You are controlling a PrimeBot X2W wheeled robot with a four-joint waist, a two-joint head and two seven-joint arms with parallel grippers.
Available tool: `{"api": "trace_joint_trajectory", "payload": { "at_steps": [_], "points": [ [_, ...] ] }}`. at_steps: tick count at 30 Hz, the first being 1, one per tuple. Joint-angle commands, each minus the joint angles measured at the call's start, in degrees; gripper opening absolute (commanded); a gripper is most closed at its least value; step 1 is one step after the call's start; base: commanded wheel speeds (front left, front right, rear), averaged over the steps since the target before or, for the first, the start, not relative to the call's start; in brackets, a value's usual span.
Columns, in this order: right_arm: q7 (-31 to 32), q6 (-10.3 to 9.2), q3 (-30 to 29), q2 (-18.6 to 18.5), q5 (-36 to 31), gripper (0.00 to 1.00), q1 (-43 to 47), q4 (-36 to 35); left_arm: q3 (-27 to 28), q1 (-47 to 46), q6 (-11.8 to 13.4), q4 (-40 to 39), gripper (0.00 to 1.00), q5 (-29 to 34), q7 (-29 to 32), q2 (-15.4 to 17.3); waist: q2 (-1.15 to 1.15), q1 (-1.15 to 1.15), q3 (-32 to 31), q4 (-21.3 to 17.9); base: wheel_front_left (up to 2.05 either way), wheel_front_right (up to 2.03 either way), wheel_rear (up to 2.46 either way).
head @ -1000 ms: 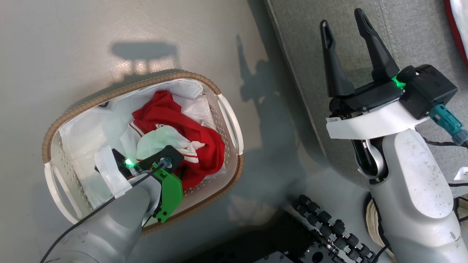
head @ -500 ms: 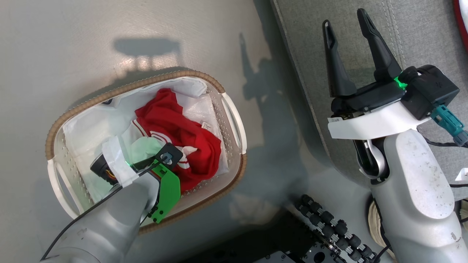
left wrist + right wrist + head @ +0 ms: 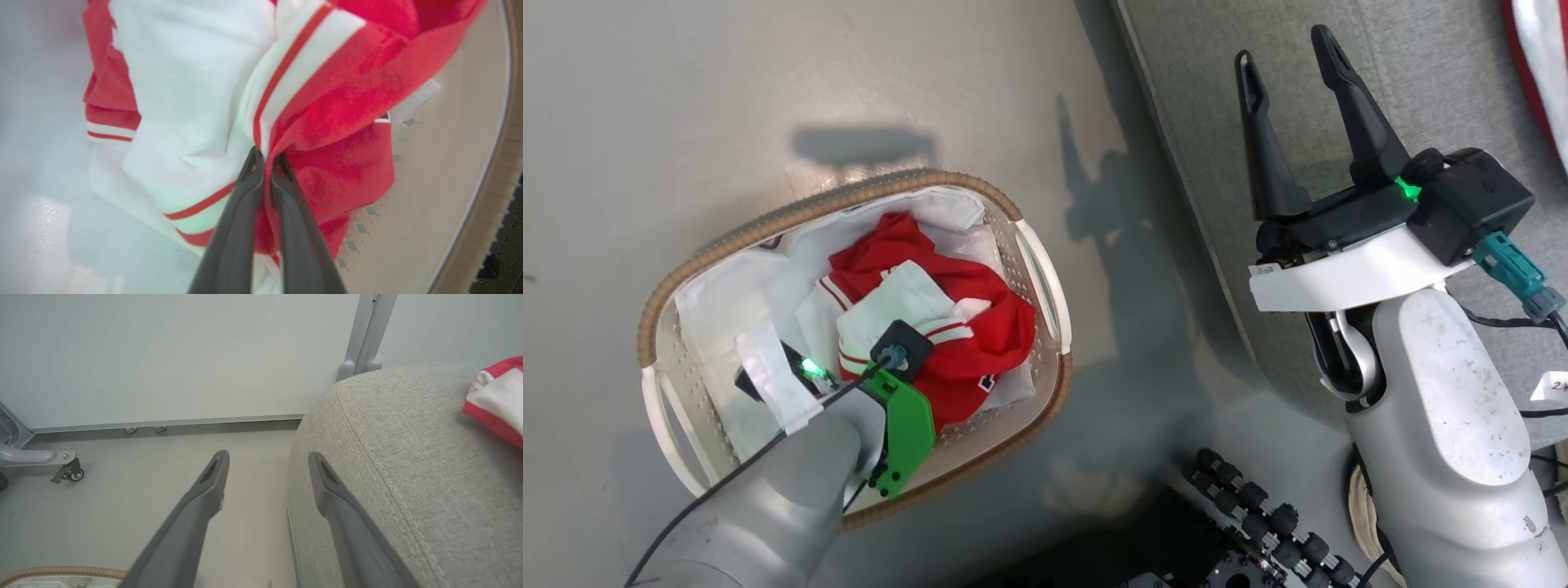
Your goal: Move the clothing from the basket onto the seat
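White tag (image 3: 1553,385) at right edge: "2", rest illegible; dark print on the clothing (image 3: 1001,327) folded, unreadable

liner sheet (image 3: 723,298): white, crinkled | floor (image 3: 768,73): grey, glossy | wall (image 3: 163,355): pale | castor (image 3: 76,474): on grey frame leg (image 3: 24,456)

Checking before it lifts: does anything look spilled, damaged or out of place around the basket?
Nothing stands out. The basket stands upright on the floor, the red garment bunched inside it, the left gripper shut on a fold; nothing hangs over the rim.
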Motion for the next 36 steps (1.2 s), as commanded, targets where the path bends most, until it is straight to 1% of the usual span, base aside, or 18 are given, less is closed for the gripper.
{"api": "trace_joint_trajectory", "payload": {
  "at_steps": [1,9,15,18,22,24,26,33,36],
  "points": [
    [-0.3,-0.06,0.0,-0.1,0.0,1.00,0.6,0.6,0.0,1.3,-0.2,-0.1,0.00,-0.6,-1.3,0.0,0.00,0.00,-2.9,0.4,0.00,0.00,0.00],
    [-0.3,-0.06,0.0,-0.1,-1.2,1.00,3.0,3.7,0.1,4.1,-0.2,-0.6,0.00,-4.6,-6.8,-1.8,0.00,0.00,-11.0,2.4,0.00,0.00,0.00],
    [-0.3,-0.06,-0.5,-0.2,-1.4,1.00,5.3,5.8,2.4,7.3,-0.2,-2.5,0.00,-9.7,-9.3,-2.5,0.00,0.00,-17.6,4.4,0.00,0.00,0.00],
    [-0.3,-0.06,-0.6,-0.2,-1.8,1.00,6.4,6.7,3.5,8.5,-0.2,-3.9,0.00,-10.7,-9.7,-2.6,0.00,0.00,-20.2,5.4,0.00,0.00,0.00],
    [-0.3,-0.06,-1.1,-0.2,-2.1,1.00,8.3,7.7,8.6,9.9,-0.2,-9.1,0.00,-9.1,-9.7,-1.3,0.00,0.00,-23.9,7.3,0.00,0.00,0.00],
    [-0.3,-0.06,-1.2,-0.1,-2.8,1.00,9.0,8.0,10.7,11.4,-0.2,-11.6,0.00,-8.3,-9.7,-1.3,0.00,0.00,-25.3,8.2,0.00,0.00,0.00],
    [-0.3,-0.06,-1.3,-0.2,-3.1,1.00,10.2,8.6,14.3,12.8,-0.2,-14.3,0.00,-6.7,-9.7,-0.9,0.00,0.00,-27.2,9.1,0.00,0.00,0.00],
    [-0.3,-0.06,-1.3,-0.2,-3.1,1.00,13.7,10.2,26.6,20.3,-0.1,-22.8,0.00,0.6,-9.7,-0.9,0.00,0.00,-33.1,11.7,0.00,0.00,0.00],
    [-0.3,-0.06,-1.2,-0.2,-2.9,1.00,14.9,10.7,30.7,23.1,-0.1,-25.9,0.00,3.8,-9.7,-1.4,0.00,0.00,-35.2,12.5,0.00,0.00,0.00]
  ]
}}
